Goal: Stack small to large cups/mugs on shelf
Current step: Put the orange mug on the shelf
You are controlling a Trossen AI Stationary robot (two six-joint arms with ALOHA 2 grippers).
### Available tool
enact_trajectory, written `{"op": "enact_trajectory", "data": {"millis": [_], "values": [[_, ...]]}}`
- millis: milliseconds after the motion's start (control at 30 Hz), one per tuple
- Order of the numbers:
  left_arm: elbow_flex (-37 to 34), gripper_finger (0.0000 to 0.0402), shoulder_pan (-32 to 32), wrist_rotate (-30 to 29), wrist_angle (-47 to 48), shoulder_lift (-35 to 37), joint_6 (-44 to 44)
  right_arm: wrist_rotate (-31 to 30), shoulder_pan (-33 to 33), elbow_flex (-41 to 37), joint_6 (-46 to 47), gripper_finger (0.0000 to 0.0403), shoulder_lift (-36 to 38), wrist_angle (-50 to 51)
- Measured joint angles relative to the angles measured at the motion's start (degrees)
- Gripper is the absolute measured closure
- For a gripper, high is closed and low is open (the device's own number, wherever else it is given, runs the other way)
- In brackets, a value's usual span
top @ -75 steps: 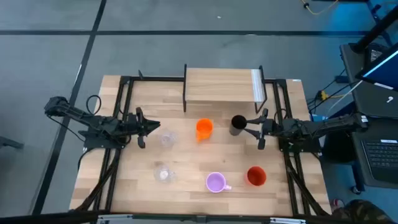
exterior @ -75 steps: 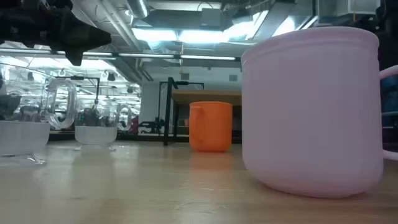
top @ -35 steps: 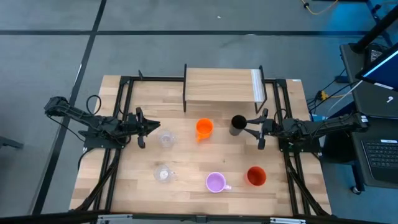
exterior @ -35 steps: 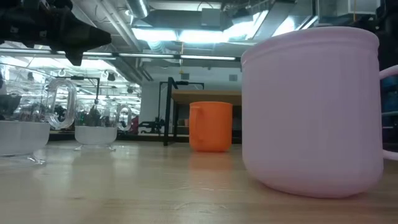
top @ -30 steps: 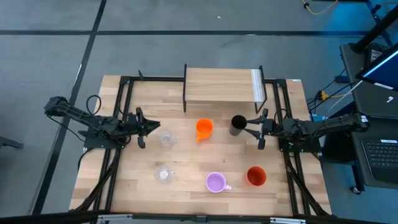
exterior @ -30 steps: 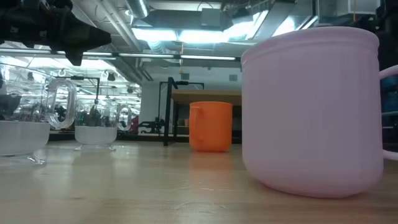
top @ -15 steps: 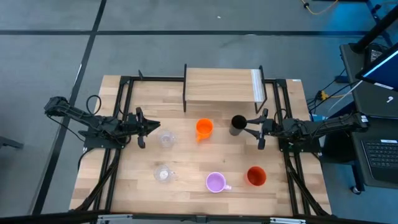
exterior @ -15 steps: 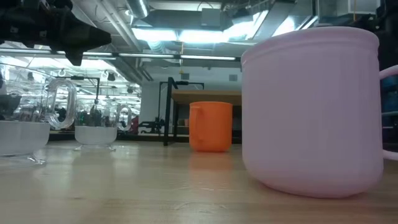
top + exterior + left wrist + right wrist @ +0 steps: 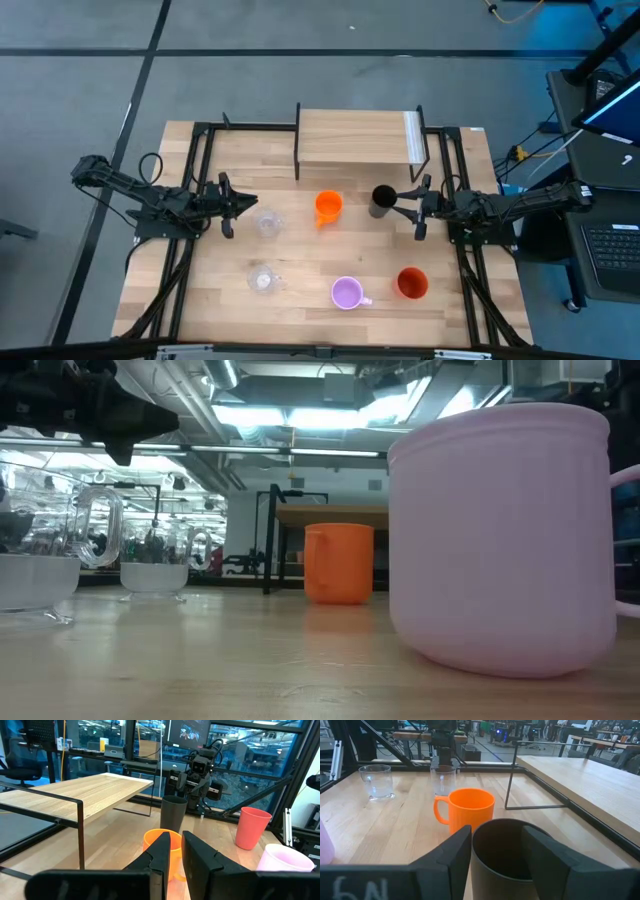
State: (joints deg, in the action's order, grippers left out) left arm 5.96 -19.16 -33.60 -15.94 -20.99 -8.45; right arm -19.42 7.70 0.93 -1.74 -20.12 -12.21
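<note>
My right gripper (image 9: 398,207) is open, and the tall black cup (image 9: 382,200) stands upright on the table just ahead of its fingertips (image 9: 496,851); I see no touch. My left gripper (image 9: 250,204) is shut and empty above a clear tumbler (image 9: 267,222). The orange mug (image 9: 328,206) stands between the two grippers, in front of the shelf (image 9: 360,138). The second clear tumbler (image 9: 262,279), the lilac mug (image 9: 347,293) and the red-orange cup (image 9: 412,283) stand nearer the front edge. All of them stand on their bases on the table.
The shelf's black posts (image 9: 298,160) rise behind the orange mug. Black frame rails (image 9: 195,180) run along both table sides. In the low view the lilac mug (image 9: 500,540) fills the right side, and the orange mug (image 9: 338,563) and the tumblers (image 9: 155,565) stand farther back.
</note>
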Motion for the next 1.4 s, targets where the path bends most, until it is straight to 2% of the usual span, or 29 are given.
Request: {"op": "enact_trajectory", "data": {"millis": [333,533,733,800,933,1033,1133,1300,1400], "values": [[0.0,0.0360,0.0,0.0,0.0,0.0,0.0,0.0,0.0,0.0,11.0,0.0226,0.0,-0.3],[0.0,0.0360,0.0,-1.0,-0.1,0.0,7.5,0.0,0.0,0.0,17.2,0.0226,0.0,-0.1],[0.0,0.0360,0.0,-1.0,-0.6,0.0,4.5,0.0,0.0,0.0,21.1,0.0226,0.0,-0.4],[0.0,0.0360,0.0,-1.5,-1.6,0.0,6.0,0.4,0.0,0.0,21.0,0.0226,0.0,-3.1],[0.0,0.0360,0.0,-1.5,-7.1,0.0,9.5,2.9,0.0,0.5,19.0,0.0226,0.0,-16.5],[0.0,0.0360,0.0,-1.1,-16.0,0.0,13.9,4.6,0.0,5.2,15.1,0.0226,0.0,-18.0],[1.5,0.0360,0.1,-0.4,-20.6,0.0,16.3,5.4,0.0,13.5,10.7,0.0226,-0.6,-10.7],[9.4,0.0337,1.6,-0.3,-13.0,-0.9,17.7,5.2,0.0,30.1,6.4,0.0226,-4.5,8.2],[15.7,0.0298,3.0,-0.2,-5.7,-2.6,17.7,0.7,0.0,38.7,4.3,0.0225,-7.3,16.1]]}}
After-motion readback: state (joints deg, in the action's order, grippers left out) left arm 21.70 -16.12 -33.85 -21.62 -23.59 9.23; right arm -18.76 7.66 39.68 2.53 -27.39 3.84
